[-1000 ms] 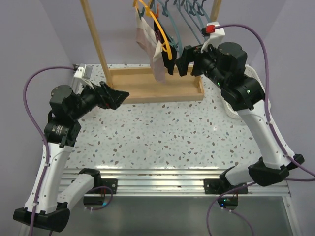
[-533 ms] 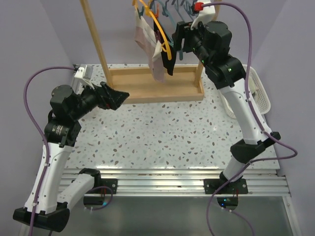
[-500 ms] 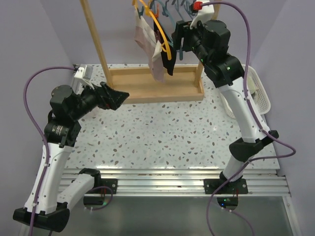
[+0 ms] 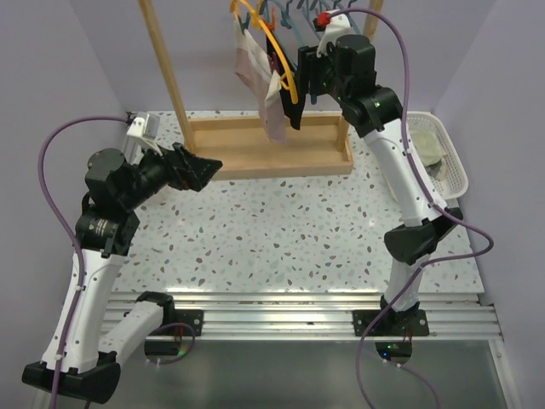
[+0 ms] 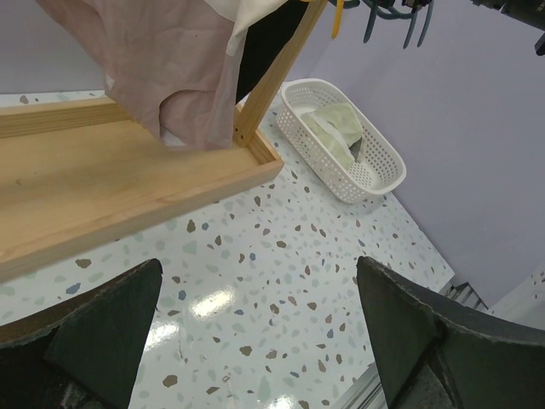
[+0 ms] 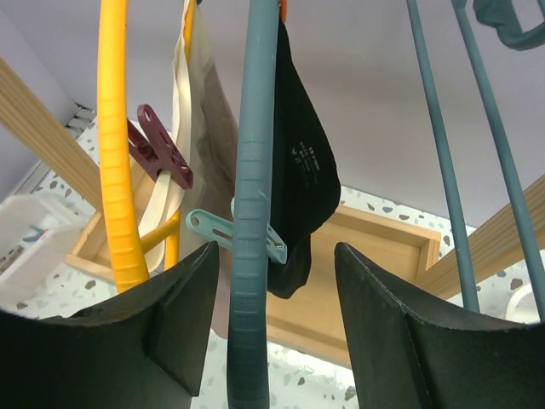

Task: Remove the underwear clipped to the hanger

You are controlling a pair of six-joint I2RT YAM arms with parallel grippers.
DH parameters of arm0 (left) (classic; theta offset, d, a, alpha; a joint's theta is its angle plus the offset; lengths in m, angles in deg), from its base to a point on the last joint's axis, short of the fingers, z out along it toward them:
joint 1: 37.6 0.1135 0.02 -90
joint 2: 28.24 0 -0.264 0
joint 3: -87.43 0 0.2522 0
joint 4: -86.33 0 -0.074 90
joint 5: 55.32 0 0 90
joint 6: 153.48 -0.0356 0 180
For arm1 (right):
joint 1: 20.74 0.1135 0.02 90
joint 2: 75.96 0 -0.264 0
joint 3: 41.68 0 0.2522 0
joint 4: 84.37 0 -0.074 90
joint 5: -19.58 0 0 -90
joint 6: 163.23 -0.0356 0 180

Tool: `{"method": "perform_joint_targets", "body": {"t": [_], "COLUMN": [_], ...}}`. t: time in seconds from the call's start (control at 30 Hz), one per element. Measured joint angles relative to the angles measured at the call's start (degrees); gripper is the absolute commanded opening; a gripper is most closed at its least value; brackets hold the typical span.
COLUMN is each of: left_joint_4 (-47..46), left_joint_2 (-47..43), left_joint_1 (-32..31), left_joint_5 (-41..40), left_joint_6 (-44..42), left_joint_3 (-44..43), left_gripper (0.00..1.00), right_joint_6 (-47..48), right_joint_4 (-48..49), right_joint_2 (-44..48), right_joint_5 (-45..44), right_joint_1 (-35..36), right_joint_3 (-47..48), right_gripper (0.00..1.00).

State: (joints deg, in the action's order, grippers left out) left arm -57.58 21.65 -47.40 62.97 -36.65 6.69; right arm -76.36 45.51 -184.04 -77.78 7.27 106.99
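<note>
The black underwear [image 6: 300,187] hangs from a pale teal clip [image 6: 223,230] on a blue-grey hanger [image 6: 251,213]; it shows in the top view [image 4: 290,100] too. The pink-mauve underwear [image 4: 271,102] hangs from the yellow hanger [image 6: 115,162], held by a maroon clip [image 6: 160,146]; its lower part shows in the left wrist view [image 5: 170,77]. My right gripper [image 6: 277,290] is closing, raised at the rack, with the blue-grey hanger's bar between its fingers and the black underwear just beyond. My left gripper [image 5: 255,341] is open and empty, high over the table left of the rack.
The wooden rack has a tray base [image 4: 264,158] and upright posts [image 4: 166,68]. More teal hangers [image 4: 298,17] hang on its rail. A white basket [image 5: 341,141] holding pale green cloth stands at the right table edge, also in the top view [image 4: 438,158].
My right arm has dropped slightly and swung left towards the hangers, bringing its gripper around the blue-grey hanger by the black underwear. The left arm has not moved.
</note>
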Motion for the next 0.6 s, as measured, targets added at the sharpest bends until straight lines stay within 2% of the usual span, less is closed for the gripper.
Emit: {"method": "perform_joint_targets", "body": {"t": [0.1,0.23,0.27,0.37,0.6], "left_joint_4": [0.0,0.0,0.0,0.0,0.0], "left_joint_2": [0.0,0.0,0.0,0.0,0.2], "left_joint_1": [0.0,0.0,0.0,0.0,0.0], "left_joint_5": [0.0,0.0,0.0,-0.1,-0.2], "left_joint_6": [0.0,-0.1,-0.1,-0.5,-0.5], "left_joint_3": [0.0,0.0,0.0,0.0,0.0], "left_gripper": [1.0,1.0,1.0,1.0,1.0], "right_joint_6": [0.3,1.0,1.0,1.2,1.0], "right_joint_4": [-0.3,-1.1,-1.6,-2.6,-2.8], "right_joint_2": [-0.6,-1.9,-2.2,-2.2,-2.0], "right_joint_5": [0.9,1.4,1.4,1.3,1.0], "right_joint_1": [-0.1,-0.1,-0.1,-0.1,-0.1], "right_joint_3": [0.2,1.6,2.0,2.1,2.7], "right_gripper": [0.52,0.29,0.16,0.0,0.0]}}
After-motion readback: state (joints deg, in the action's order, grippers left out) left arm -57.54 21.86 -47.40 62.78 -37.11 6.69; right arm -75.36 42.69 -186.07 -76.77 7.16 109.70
